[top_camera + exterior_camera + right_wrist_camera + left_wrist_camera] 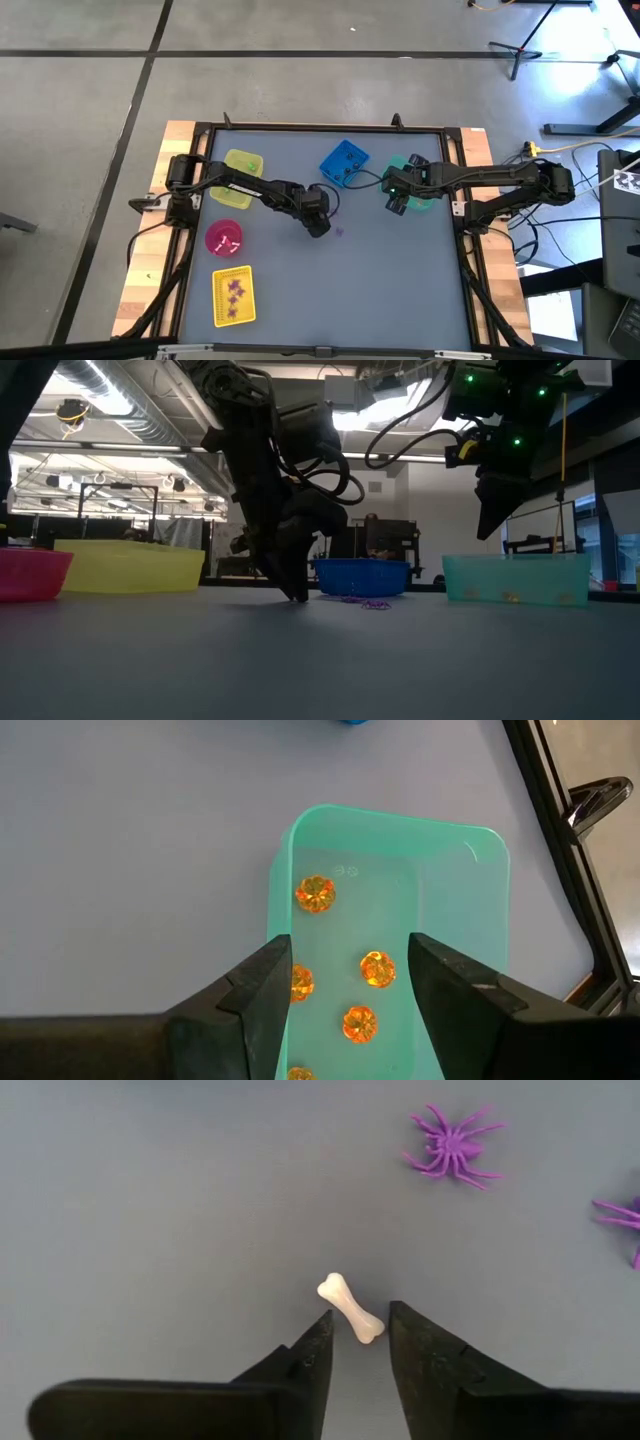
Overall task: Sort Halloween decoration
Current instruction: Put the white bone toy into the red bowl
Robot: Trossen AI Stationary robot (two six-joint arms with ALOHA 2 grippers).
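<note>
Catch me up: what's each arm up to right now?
The left gripper is down at the table mid-mat, jaws open around a white bone, not yet closed on it. Two purple spiders lie loose nearby. The right gripper hovers open and empty over the teal bin, which holds orange pumpkins. Purple pieces already sit in the yellow tray.

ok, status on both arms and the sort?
Left gripper open, down at white bone. Right gripper open, empty, above teal bin. Purple spiders loose nearby.

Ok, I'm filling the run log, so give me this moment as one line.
left gripper: open, on table around white bone | right gripper: open, empty, above teal bin with orange pieces | purple spiders: loose on table
</note>
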